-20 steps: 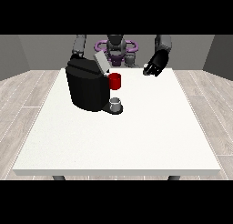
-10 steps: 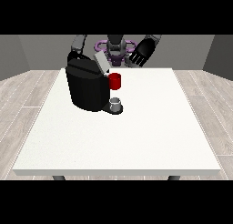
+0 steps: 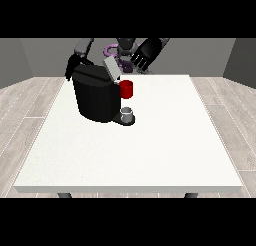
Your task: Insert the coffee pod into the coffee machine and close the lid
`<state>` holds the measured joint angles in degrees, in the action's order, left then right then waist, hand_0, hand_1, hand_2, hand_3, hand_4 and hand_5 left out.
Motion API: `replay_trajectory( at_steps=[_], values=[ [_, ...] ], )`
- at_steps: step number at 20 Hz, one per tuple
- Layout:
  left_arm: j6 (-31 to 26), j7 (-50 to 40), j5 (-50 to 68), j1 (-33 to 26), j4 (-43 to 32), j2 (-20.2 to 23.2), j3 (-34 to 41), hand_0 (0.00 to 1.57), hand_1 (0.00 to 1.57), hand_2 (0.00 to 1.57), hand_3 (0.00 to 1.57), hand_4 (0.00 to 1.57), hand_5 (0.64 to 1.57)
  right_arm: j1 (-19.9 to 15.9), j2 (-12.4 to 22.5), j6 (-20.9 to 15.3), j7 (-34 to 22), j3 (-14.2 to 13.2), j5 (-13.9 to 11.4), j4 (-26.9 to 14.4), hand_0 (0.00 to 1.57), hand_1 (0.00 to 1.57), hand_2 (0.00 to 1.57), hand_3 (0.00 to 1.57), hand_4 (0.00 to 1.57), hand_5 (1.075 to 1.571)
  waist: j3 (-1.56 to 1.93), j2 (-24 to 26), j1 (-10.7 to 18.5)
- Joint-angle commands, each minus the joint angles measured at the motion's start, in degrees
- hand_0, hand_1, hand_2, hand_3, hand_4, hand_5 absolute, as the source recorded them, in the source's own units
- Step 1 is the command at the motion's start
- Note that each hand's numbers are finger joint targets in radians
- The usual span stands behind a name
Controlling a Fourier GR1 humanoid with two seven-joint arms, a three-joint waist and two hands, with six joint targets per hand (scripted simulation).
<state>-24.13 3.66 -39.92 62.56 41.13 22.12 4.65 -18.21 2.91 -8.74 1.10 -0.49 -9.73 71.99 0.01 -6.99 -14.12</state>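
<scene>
- The black coffee machine (image 3: pixel 95 97) stands on the white surface (image 3: pixel 150 145), towards the far edge at the view's left.
- Its grey lid (image 3: pixel 111 69) is tilted up, open.
- A red thing at the machine (image 3: pixel 126 89) sits at its front; below it a grey thing (image 3: pixel 128 113) rests on the machine's base, and I cannot tell it for the coffee pod.
- The hand at the view's right (image 3: pixel 146 52) hangs above the far edge, fingers (image 3: pixel 141 64) spread and pointing down, holding the coffee pod, just beyond the lid.
- The hand at the view's left (image 3: pixel 72 67) is behind the machine; I cannot tell how its fingers lie.
</scene>
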Motion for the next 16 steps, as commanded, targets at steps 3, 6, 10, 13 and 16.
replay_trajectory(
  at_steps=[3,6,10,13,16],
  values=[
    [0.56,-2.48,-0.84,6.08,-1.02,1.39,1.25,1.25,1.25,1.30,1.25,0.48,1.571,-5.66,0.97,-0.09,-2.76,-1.03,0.09,1.88,0.00,0.00,0.00,0.00,0.27,1.571,0.01,-4.53,-1.96],
    [-0.35,0.75,-0.37,6.22,-2.01,4.56,2.38,1.24,1.24,1.29,1.25,0.48,1.571,-5.43,2.27,1.38,-2.73,-1.86,1.31,3.59,0.00,0.00,0.00,0.00,0.19,1.571,0.00,-6.05,-3.04],
    [0.27,-1.81,-0.82,6.72,-0.84,-0.74,0.62,1.22,1.22,1.29,1.24,0.49,1.571,-5.05,2.09,-0.23,-1.16,-3.27,0.99,-0.20,0.00,0.00,0.00,0.00,0.00,1.571,0.02,-5.79,-1.18],
    [-0.71,1.08,-1.71,7.73,-2.60,3.65,1.01,1.19,1.19,1.27,1.23,0.47,1.571,-6.80,2.40,-0.36,-2.14,-2.67,0.37,1.95,0.00,0.00,0.00,0.00,0.12,1.571,0.01,-8.71,-2.29],
    [-0.64,0.72,-1.21,8.56,-3.09,3.78,1.99,1.19,1.19,1.26,1.23,0.47,1.571,-6.33,3.12,0.38,-1.40,-3.36,0.93,0.97,0.00,0.00,0.00,0.00,0.00,1.571,0.01,-9.47,-2.73]
  ],
)
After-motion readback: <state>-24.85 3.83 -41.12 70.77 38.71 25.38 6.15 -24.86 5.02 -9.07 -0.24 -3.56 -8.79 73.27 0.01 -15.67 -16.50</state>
